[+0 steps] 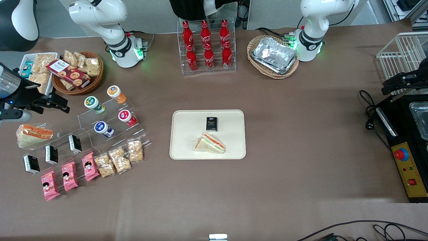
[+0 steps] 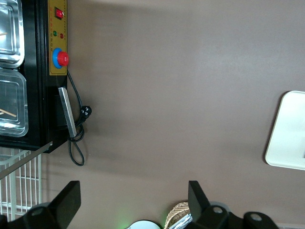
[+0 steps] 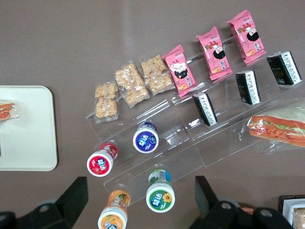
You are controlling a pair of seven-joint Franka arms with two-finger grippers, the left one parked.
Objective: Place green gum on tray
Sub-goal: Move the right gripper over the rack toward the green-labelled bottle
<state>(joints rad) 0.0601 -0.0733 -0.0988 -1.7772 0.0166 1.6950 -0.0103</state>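
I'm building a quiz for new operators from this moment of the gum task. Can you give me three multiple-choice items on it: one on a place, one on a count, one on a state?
1. Where is the green gum?
A. on the tray
B. on the clear stepped stand
C. in the wicker basket

2. How many things lie on the tray?
A. none
B. two
C. four

3. What is the gripper doing?
A. holding the green gum
B. holding the orange gum
C. hanging open above the stand, holding nothing

Key: 1 B, it stands on the stand beside the orange gum. 2 B, a sandwich and a black pack. 3 C, the jaws stand wide apart over the gums.
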